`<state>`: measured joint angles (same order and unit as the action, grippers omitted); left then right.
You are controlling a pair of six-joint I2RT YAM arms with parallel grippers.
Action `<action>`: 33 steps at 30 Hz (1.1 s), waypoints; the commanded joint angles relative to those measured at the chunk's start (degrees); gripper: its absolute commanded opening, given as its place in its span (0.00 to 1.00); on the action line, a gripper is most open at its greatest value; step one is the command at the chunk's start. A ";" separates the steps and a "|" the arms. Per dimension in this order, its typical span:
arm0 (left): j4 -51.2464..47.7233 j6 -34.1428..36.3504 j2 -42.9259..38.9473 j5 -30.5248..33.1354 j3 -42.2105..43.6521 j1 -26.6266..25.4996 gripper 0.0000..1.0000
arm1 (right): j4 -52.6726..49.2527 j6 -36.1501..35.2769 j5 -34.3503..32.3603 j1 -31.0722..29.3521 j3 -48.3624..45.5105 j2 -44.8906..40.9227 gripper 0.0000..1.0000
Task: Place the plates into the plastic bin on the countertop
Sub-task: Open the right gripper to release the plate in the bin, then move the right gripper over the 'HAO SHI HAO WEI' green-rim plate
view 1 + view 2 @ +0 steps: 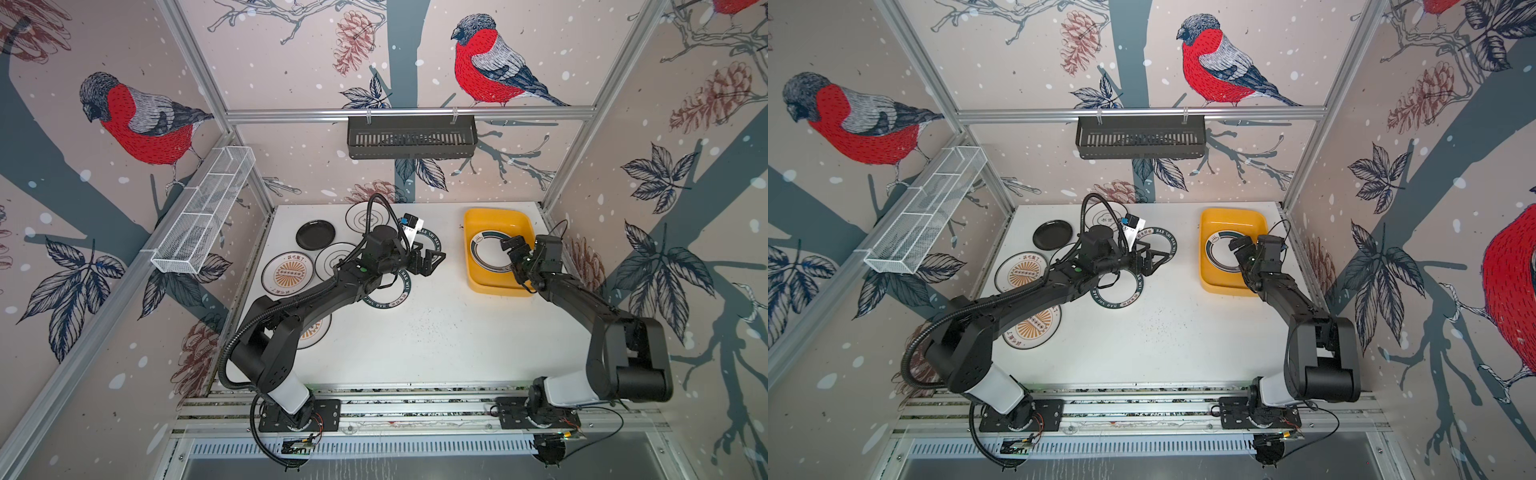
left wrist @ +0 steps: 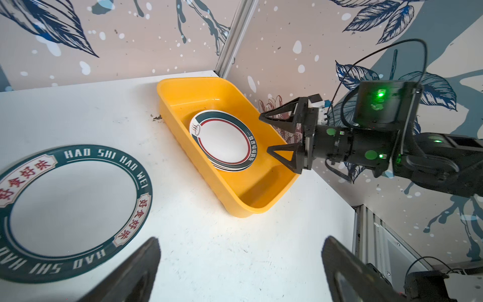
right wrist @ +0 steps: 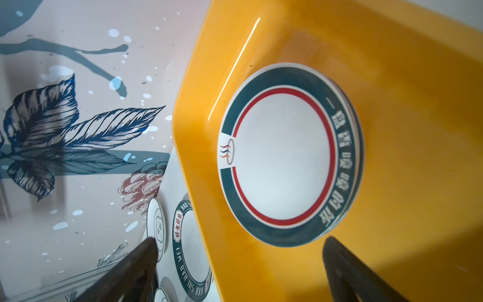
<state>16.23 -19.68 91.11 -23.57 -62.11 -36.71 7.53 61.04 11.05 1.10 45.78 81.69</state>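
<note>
On the flat white speckled desk (image 1: 436, 332), far right corner: shallow yellow-orange plastic bin (image 1: 471, 220), with a short stack of round green-rimmed plates (image 1: 488, 253) inside. More loose plates (image 1: 286, 274) on the left half.

Above the stack's edge: right gripper (image 2: 264, 133), spread wide, empty. Above a lettered plate: left gripper (image 1: 434, 262), likewise apart, empty.

Risk: snagging the bin wall when backing out, dragging it or skewing the stack.

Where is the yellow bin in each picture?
A top view: the yellow bin sits at the far right corner of the table.
A top view: same far right corner.
Left wrist: in the table's corner, beyond the lettered plate.
Right wrist: up close, filling most of the picture.
Shared landmark: the red-ringed plate lying inside it.
</note>
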 commanded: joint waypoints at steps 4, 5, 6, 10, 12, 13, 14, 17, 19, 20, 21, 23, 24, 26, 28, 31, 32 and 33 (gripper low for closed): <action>0.83 -2.36 -6.77 5.74 5.37 1.39 0.97 | -6.59 -6.64 -6.57 -6.35 2.76 -6.13 1.00; 1.07 -2.78 -8.00 6.72 7.46 1.70 0.96 | -7.38 -6.95 -7.71 -7.96 2.91 -7.09 1.00; 1.09 -3.33 -9.30 7.52 8.71 2.03 0.97 | -7.69 -7.29 -8.33 -9.47 2.91 -7.92 1.00; -1.35 -4.40 -14.47 10.79 12.87 3.31 0.96 | -7.52 -8.04 -10.46 -16.94 2.71 -9.62 1.00; -3.03 -4.30 -16.92 12.12 14.42 3.49 0.96 | -7.75 -6.82 -11.84 -19.86 2.38 -9.62 1.00; -3.74 -4.45 -18.29 12.71 15.44 3.49 0.96 | -7.35 -6.32 -11.90 -21.04 2.06 -9.43 1.00; -4.15 -4.73 -19.67 13.21 16.29 3.51 0.96 | -6.75 -6.06 -11.23 -21.85 1.96 -8.59 1.00; -5.02 -5.43 -24.16 14.35 19.39 3.61 0.97 | -6.35 -5.71 -8.75 -24.28 3.63 -4.49 1.00; -7.62 -5.49 -26.76 15.02 20.08 3.58 0.97 | -9.18 -5.90 -9.03 -26.08 7.14 -0.36 1.00; -8.86 -5.97 -27.66 15.32 20.30 3.60 0.96 | -9.81 -6.56 -9.35 -27.03 8.68 1.65 1.00; -9.66 -6.62 -28.73 15.40 20.71 3.62 0.97 | -10.78 -7.38 -9.46 -27.80 10.61 3.93 1.00; -9.85 -8.55 -30.61 14.95 22.26 3.62 0.96 | -12.99 -8.28 -10.42 -29.64 13.97 7.69 1.00; -9.51 -9.28 -31.56 14.28 23.46 3.62 0.96 | -13.28 -8.64 -10.76 -30.70 15.33 9.42 1.00; -9.43 -9.83 -32.88 12.90 25.04 3.57 0.97 | -13.13 -8.70 -11.11 -32.41 17.05 11.98 1.00; -10.80 -10.37 -33.98 12.16 25.77 3.58 0.96 | -12.32 -8.67 -11.52 -34.22 18.19 14.11 1.00; -12.25 -10.86 -35.89 12.22 26.72 3.59 0.96 | -13.38 -9.08 -13.81 -36.93 20.72 16.79 1.00; -12.54 -11.05 -36.51 12.43 26.96 3.61 0.96 | -14.83 -9.09 -15.15 -37.67 21.96 17.85 1.00; -12.72 -11.32 -37.12 12.70 27.29 3.58 0.96 | -16.60 -9.30 -16.62 -38.34 23.74 19.36 1.00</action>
<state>4.67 -29.80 55.11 -10.57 -35.27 -33.17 -6.07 53.19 -1.19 -36.10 67.05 99.18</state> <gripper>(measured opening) 0.964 0.996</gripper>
